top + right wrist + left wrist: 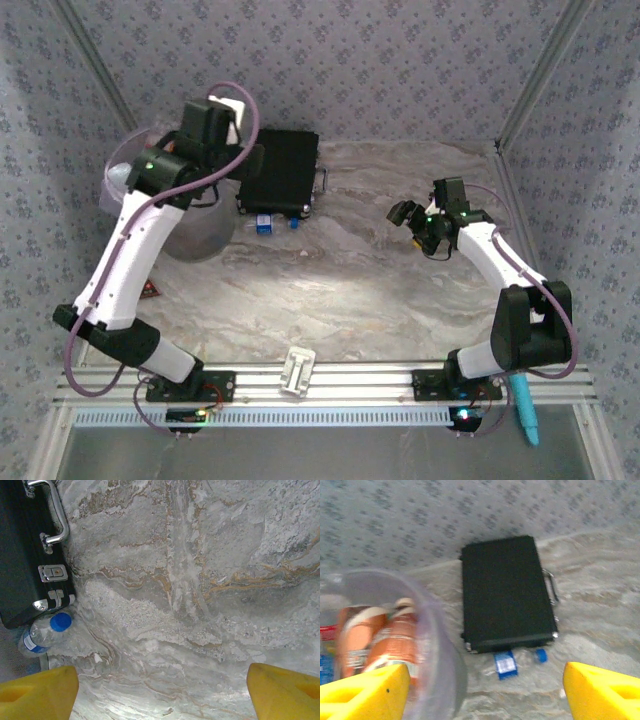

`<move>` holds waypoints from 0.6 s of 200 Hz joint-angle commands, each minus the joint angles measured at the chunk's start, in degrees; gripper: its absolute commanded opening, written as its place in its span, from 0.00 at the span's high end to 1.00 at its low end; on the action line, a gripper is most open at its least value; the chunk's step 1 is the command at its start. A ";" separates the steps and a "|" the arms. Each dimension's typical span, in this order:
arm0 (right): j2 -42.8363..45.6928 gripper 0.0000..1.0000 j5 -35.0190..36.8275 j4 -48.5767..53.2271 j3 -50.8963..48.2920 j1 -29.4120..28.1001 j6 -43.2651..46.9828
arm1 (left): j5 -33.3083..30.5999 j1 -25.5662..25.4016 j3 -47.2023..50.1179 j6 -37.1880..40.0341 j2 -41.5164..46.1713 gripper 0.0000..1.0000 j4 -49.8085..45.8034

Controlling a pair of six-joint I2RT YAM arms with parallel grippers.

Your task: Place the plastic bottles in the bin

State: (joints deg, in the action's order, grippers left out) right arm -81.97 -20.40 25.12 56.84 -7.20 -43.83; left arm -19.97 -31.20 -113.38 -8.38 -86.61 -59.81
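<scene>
Plastic bottles (385,635) lie in the bin (442,650) at the table's (200,605) left edge; one blue-capped bottle (45,632) left, beside the black case (20,555); left gripper (485,690) and right gripper (160,690) spread, empty

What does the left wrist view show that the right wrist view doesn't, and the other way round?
Left wrist: the bin with orange-labelled bottles inside, the patterned wall and the whole lid of the black case.
Right wrist: the case's latches up close, and a wide stretch of bare marbled table.
Both: the case, the blue-capped bottle lying on the table against its edge, and an open gripper, left gripper or right gripper.
</scene>
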 commanded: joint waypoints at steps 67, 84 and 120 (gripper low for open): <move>2.00 0.11 -1.25 1.99 -0.57 3.35 2.41 | 8.65 -10.60 31.48 -36.60 -3.04 0.10 28.79; 2.73 0.11 -1.90 2.13 -1.31 4.12 2.90 | 7.67 -10.09 39.09 -44.19 -2.90 0.06 38.13; 5.29 0.11 -2.50 2.46 -3.81 6.36 3.69 | 8.32 -6.28 47.97 -57.09 -4.86 0.04 49.50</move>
State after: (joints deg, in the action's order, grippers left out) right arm -79.07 -21.43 25.56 54.72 -2.46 -41.93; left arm -11.84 -40.14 -68.82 -52.53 -90.54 -24.16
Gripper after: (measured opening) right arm 0.892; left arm 0.961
